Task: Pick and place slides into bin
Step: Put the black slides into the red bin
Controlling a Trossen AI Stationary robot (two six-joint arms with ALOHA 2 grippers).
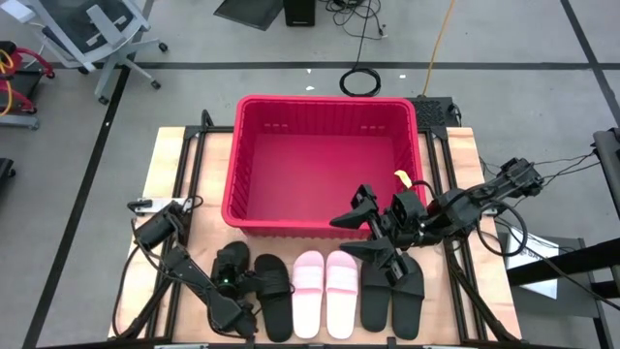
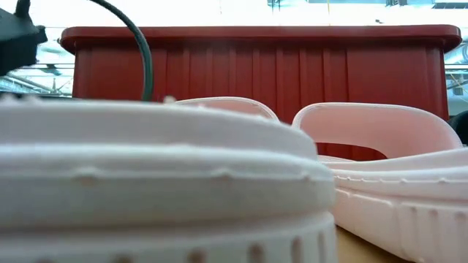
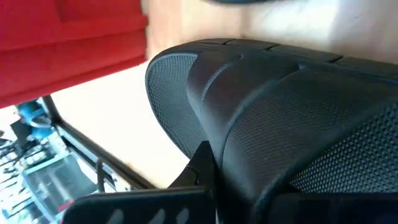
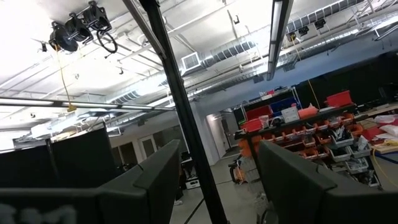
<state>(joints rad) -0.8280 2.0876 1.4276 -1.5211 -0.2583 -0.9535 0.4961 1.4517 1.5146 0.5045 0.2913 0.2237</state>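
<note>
Several slides lie in a row on their soles along the table's near edge, in front of the red bin (image 1: 325, 165). From left to right they are two black ones, a pale pink pair (image 1: 325, 291) (image 2: 380, 146) and two more black ones (image 1: 392, 291). My left gripper (image 1: 232, 279) is down on the leftmost black slide (image 1: 239, 257) (image 3: 280, 106) and shut on it. My right gripper (image 1: 362, 231) (image 4: 217, 186) hangs open, raised above the bin's near wall and the right-hand black slides. It points up into the room and has nothing between its fingers. My left gripper is shut on the leftmost black slide at its ribbed strap (image 3: 249, 130). It slants down from the table's left. One dark finger (image 3: 202, 167) lies against the strap's edge, and the strap hides the other. The slide seems to rest on the table.
The bin stands at the table's middle, toward the far edge, with bare wood to its left (image 1: 189, 174) and right. A small yellow thing (image 1: 400, 177) sits at the bin's right rim. Cables trail on both sides of the table.
</note>
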